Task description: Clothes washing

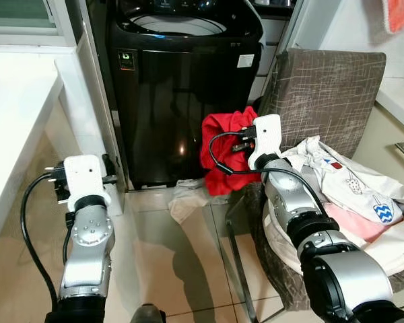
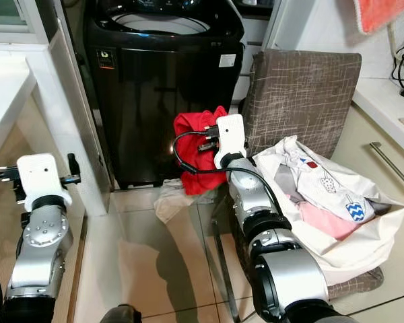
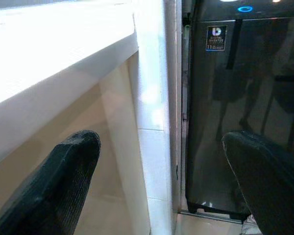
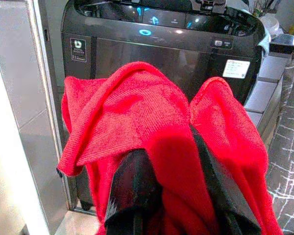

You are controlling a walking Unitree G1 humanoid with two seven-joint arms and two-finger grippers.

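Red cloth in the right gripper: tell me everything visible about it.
The red cloth looks like a soft knit or terry fabric, plain bright red, bunched and folded over itself. The right gripper is shut on it, its black fingers pressed into the folds, holding it up off the floor with the loose part hanging below. It hangs in front of the black washer, beside the chair that carries the laundry bag.

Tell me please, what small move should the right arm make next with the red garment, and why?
Probably lift it higher and forward toward the washing machine's open top. The right gripper has its jaws shut on the red garment, which hangs in front of the black washing machine, below its rim. The left gripper is open and holds nothing.
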